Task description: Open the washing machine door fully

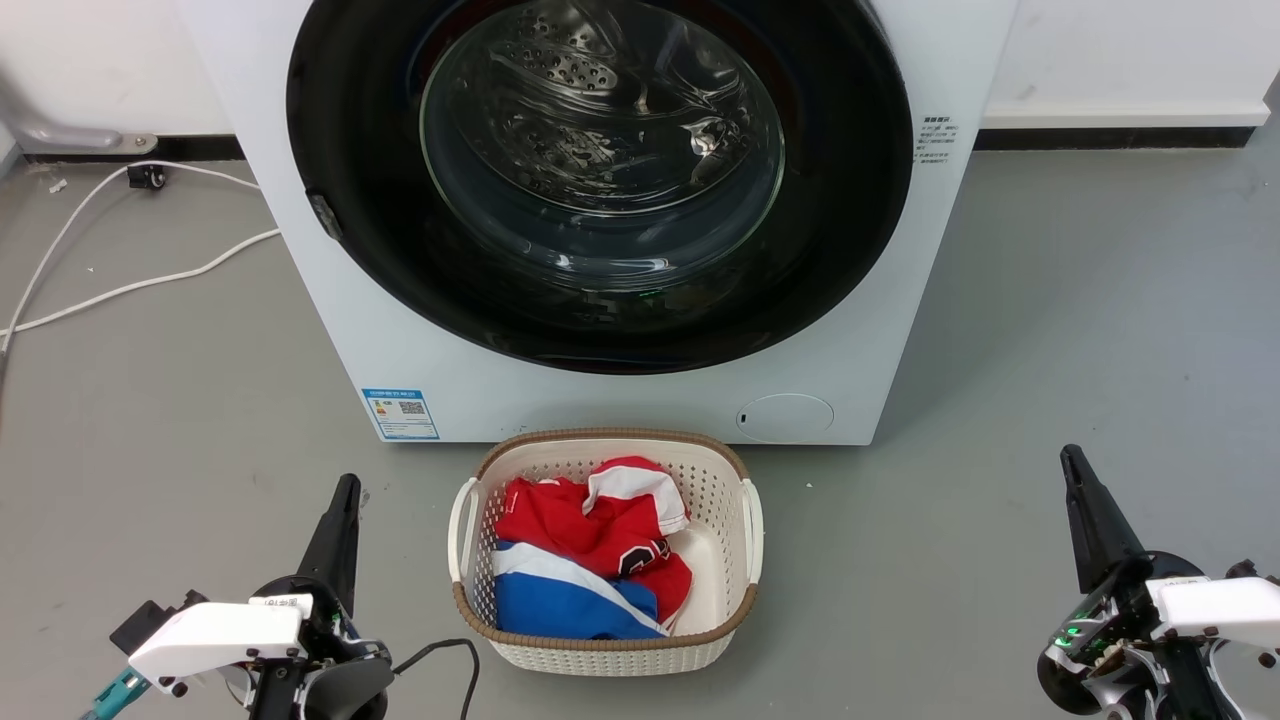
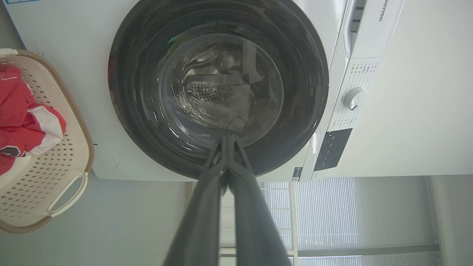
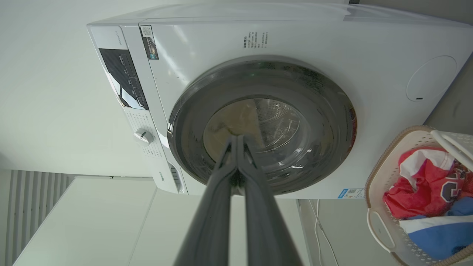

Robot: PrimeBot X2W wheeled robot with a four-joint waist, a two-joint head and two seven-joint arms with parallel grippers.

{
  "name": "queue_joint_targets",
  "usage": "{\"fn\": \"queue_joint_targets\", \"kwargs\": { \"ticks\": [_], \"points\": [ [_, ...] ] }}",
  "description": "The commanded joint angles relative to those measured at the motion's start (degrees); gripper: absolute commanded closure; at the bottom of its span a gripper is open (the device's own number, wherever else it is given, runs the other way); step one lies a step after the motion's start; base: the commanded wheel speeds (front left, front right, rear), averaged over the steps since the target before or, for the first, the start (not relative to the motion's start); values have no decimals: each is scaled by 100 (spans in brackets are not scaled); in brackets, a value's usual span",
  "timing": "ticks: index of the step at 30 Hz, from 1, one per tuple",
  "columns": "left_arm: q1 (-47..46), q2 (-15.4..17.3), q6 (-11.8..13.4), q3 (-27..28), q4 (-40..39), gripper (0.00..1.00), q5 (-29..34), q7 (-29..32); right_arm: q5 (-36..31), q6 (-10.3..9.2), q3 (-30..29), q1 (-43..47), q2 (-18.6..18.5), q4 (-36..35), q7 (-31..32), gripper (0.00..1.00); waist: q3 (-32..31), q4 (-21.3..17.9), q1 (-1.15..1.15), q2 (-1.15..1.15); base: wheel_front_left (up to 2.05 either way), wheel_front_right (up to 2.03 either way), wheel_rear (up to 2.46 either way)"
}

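We see the door [image 1: 600,180] closed, top centre; left gripper [image 1: 345,495] lower left, right gripper [image 1: 1073,465] lower right, jaws pressed together, empty, both apart from it.

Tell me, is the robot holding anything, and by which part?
Nothing is held. The left gripper and right gripper are both shut on empty air, apart from the closed washing machine door.

All views toward washing machine door [image 1: 600,190]
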Motion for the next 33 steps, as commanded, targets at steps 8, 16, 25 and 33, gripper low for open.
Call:
{"fn": "queue_joint_targets", "kwargs": {
  "ticks": [8, 16, 25, 33],
  "points": [
    [-58, -7, 1, 24, 6, 100, 33, 24, 11, 0, -6, -57, 23, 3, 14, 100, 0, 0, 0, 0, 0, 0, 0],
    [-58, -11, 1, 28, 7, 100, 40, 18, 11, 0, -6, -57, 23, 3, 14, 100, 0, 0, 0, 0, 0, 0, 0],
    [-59, -15, 1, 34, 7, 100, 43, 25, 10, 0, -7, -57, 23, 3, 15, 100, 0, 0, 0, 0, 0, 0, 0],
    [-59, -18, 0, 39, 7, 100, 49, 27, 10, 0, -7, -57, 24, 3, 15, 100, 0, 0, 0, 0, 0, 0, 0]
  ]
}}
